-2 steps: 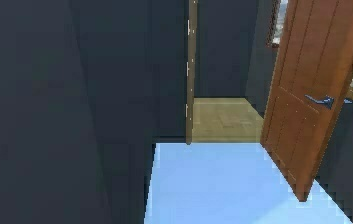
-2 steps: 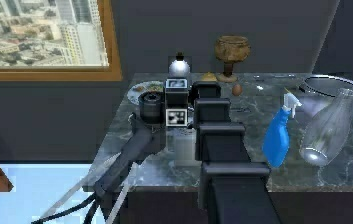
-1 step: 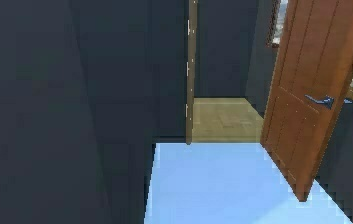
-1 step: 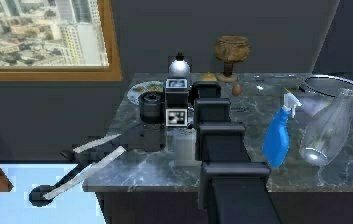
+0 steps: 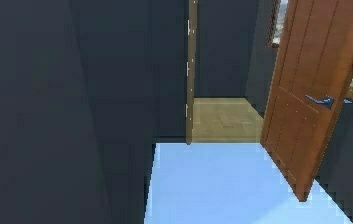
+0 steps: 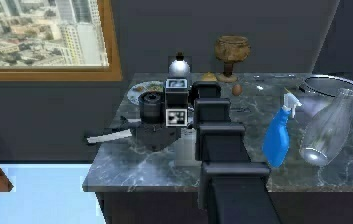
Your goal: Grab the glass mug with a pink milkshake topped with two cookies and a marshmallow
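Black square-section arm [image 6: 229,165] of stepped segments; just behind the dark gripper [image 6: 96,138] with thin grey fingers [image 6: 112,134] sit two black-marked white squares [image 6: 177,115]

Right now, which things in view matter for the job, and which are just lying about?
For the job: gripper; arm; the counter it reaches over.

Lying about: spray bottle; glass vase; brown goblet; plate; window; door.
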Robot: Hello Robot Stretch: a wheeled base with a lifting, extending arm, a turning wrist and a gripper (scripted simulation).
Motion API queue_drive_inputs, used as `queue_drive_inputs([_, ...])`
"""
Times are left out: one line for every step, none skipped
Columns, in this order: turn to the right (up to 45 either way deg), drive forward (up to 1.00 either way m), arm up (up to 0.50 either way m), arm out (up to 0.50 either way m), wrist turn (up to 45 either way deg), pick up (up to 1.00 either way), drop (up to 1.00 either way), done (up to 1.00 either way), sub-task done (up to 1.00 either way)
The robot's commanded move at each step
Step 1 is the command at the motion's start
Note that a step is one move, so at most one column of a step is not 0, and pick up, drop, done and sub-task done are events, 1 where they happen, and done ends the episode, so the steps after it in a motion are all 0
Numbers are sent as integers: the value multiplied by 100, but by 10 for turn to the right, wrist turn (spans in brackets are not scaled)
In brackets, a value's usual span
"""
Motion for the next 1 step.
queue_drive_inputs([0,0,0,0,450,0,0,0,0])
